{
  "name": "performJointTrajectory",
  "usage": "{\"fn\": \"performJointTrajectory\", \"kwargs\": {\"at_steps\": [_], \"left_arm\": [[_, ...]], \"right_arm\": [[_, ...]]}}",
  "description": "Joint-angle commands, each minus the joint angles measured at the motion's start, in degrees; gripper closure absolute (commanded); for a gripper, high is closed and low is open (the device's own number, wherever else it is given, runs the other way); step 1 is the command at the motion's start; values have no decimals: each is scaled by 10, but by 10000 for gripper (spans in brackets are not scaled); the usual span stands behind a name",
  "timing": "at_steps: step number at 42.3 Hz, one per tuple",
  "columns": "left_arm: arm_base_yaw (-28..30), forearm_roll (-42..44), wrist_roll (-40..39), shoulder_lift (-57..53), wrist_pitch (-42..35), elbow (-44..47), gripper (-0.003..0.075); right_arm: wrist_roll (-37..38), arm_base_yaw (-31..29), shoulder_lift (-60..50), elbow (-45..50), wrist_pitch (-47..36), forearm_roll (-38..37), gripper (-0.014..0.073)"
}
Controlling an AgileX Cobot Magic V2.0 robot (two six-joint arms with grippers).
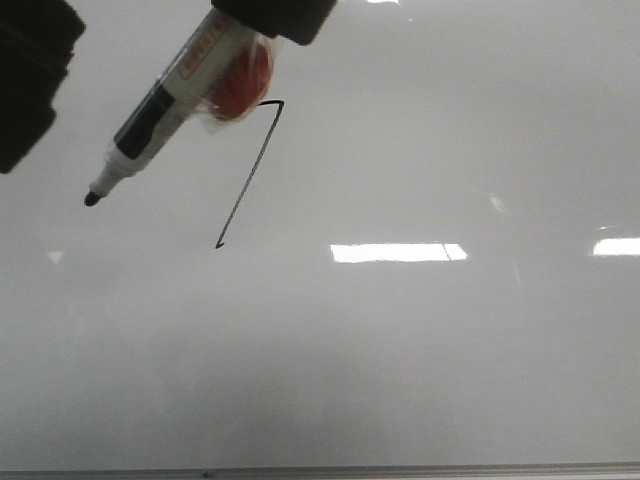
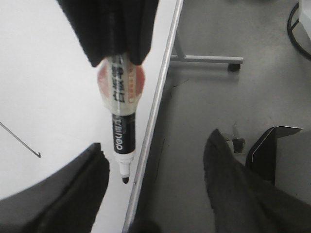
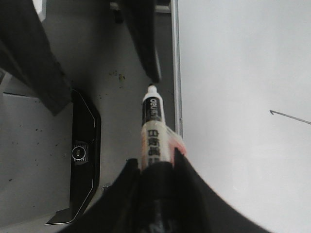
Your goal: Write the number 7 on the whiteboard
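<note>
Glossy and pale grey, the whiteboard (image 1: pixel 400 350) fills the front view, streaked with white glare, a thin metal edge (image 1: pixel 400 470) running along its bottom.

At far left, the left gripper (image 1: pixel 30 80) shows as a dark bulk in the upper corner. Its own wrist camera shows its jaws standing wide apart, holding nothing, with the board's edge and the grey floor (image 2: pixel 218 97) visible between them.

Next to the right, an uncapped marker (image 1: pixel 170 100) slants down and to the left, its black tip bare. The tip sits well left of the drawn line and apart from it; whether it touches the board cannot be told. An orange-red lump (image 1: pixel 240 80) bound in clear tape clings to the marker's upper barrel.

Just right of that, the number 7 (image 1: pixel 255 165) stands in the upper left part of the board: a short top stroke, partly hidden behind the orange lump, joined to a long thin down-stroke slanting left to a small hook at its foot.

Above it, at top centre, the right gripper (image 1: pixel 270 15) comes in from the upper edge. Its wrist camera shows its jaws closed tight on the marker's rear barrel.

The rest of the board to the right carries only glare.
</note>
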Motion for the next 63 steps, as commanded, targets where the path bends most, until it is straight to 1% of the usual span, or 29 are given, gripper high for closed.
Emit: {"fn": "performJointTrajectory", "kwargs": {"at_steps": [1, 6, 9, 13, 19, 23, 26, 28, 30, 32, 34, 35, 36, 38, 39, 40, 41, 42, 46, 48, 50, 54, 60, 63], "left_arm": [[-5, 11, -2, 4, -41, -21, 281], [-5, 13, -2, 13, -64, -21, 290], [-5, 13, -2, 18, -81, -21, 333], [-5, 13, -2, 24, -80, -21, 380], [-5, 13, -1, 24, -80, -21, 502], [-5, 13, -1, 24, -80, -21, 624], [-5, 13, -1, 24, -79, -21, 687], [-5, 13, -1, 24, -78, -21, 718], [-5, 13, -1, 24, -76, -21, 741], [-5, 13, -1, 24, -76, -21, 741], [-5, 13, -1, 24, -76, -21, 741], [-5, 13, -1, 24, -76, -21, 741], [-5, 13, -1, 24, -75, -21, 741], [-5, 13, -1, 24, -74, -21, 741], [-5, 13, -1, 24, -71, -21, 741], [-4, 13, -1, 24, -70, -21, 741], [-2, 13, -1, 24, -67, -21, 741], [-1, 13, -2, 24, -66, -21, 741], [15, 13, -9, 23, -66, -17, 741], [30, 13, -19, 19, -74, -10, 741], [44, 12, -23, 12, -81, -3, 741], [88, 5, -36, -4, -82, 13, 741], [173, 6, -100, -36, -82, 38, 741], [248, 6, -146, -51, -82, 52, 741]], "right_arm": [[-1, 4, -28, -19, -19, 19, 653], [-1, 17, -36, -19, -17, 28, 653], [-1, 24, -36, -19, -15, 39, 653], [-1, 30, -36, -19, -15, 40, 653], [-1, 30, -36, -19, -15, 40, 653], [-1, 30, -36, -19, -16, 46, 653], [-1, 30, -36, -19, -17, 50, 653], [-1, 30, -36, -19, -18, 51, 650], [-1, 30, -36, -19, -21, 51, 629], [-1, 30, -36, -19, -23, 51, 572], [-1, 30, -36, -19, -25, 51, 493], [-1, 30, -36, -19, -26, 51, 412], [-1, 30, -36, -19, -27, 51, 377], [-1, 29, -36, -19, -26, 51, 237], [1, 29, -37, -19, -26, 51, 206], [8, 29, -39, -19, -26, 50, 158], [18, 28, -40, -19, -26, 47, 137], [28, 25, -43, -19, -25, 40, 132], [95, 6, -65, -12, -16, -14, 167], [134, -13, -88, -1, -15, -49, 181], [156, -32, -109, 18, -18, -71, 181], [196, -72, -173, 70, -39, -88, 181], [281, -143, -282, 186, -129, -89, 181], [347, -187, -360, 273, -201, -89, 192]]}}
